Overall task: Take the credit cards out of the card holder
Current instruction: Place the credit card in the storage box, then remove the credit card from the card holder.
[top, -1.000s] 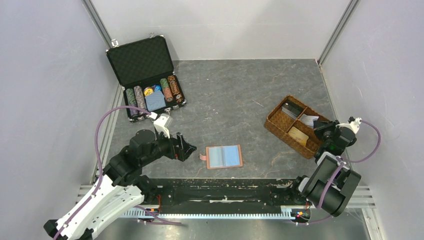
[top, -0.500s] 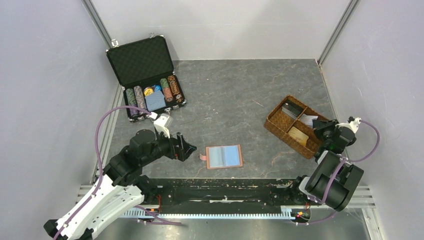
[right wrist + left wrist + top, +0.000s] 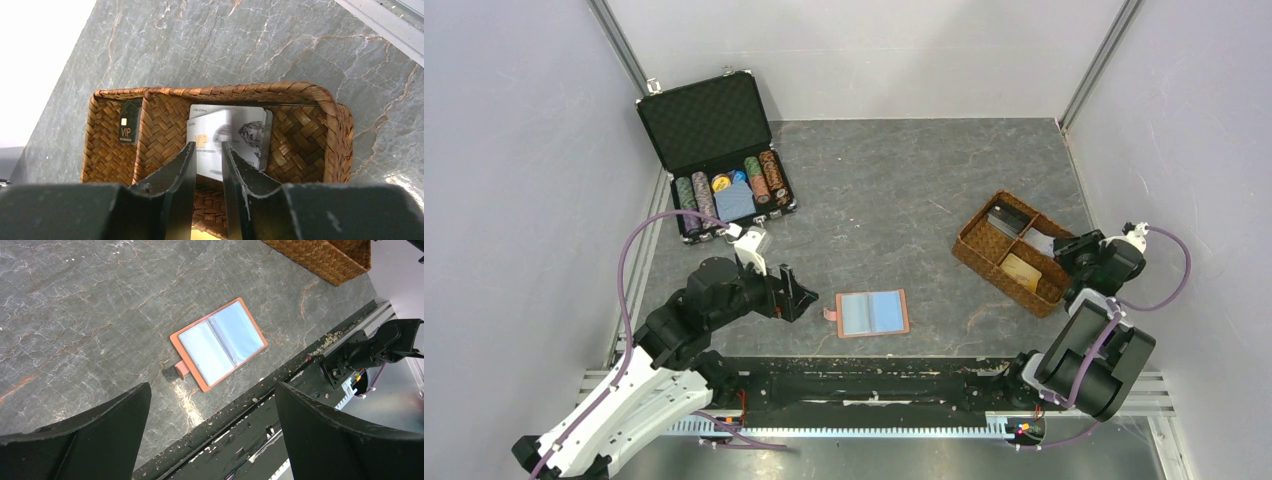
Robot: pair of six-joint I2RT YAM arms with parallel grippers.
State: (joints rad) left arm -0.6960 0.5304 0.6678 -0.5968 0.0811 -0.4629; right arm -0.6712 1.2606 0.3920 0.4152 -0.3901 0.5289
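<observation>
- Near the front edge of the worktop (image 3: 894,180), seen from above, the card holder (image 3: 872,313) lies opened flat between the two arms. The left claw (image 3: 796,296) hangs just left of it. The right claw (image 3: 1069,252) is over the woven tray (image 3: 980,268) on the right, where credit cards (image 3: 1022,272) lie.
- Left wrist: the left claw (image 3: 212,389) is spread wide and holds nothing. The card holder (image 3: 218,342) has its clear sleeves facing up, and I can't make out a card in them. It looks like soft, light leather, so I expect it to slide or lift if tugged. I'd pin it near the snap tab (image 3: 177,371).
- Right wrist: the right claw (image 3: 207,147) stands narrowly parted and pinches nothing I can see. White credit cards (image 3: 240,132) lie stacked in one compartment of the woven tray (image 3: 330,107), with a dark card (image 3: 127,127) in the next. They look thin, stiff, slick and light, so I'd take them by an overhanging short edge.
</observation>
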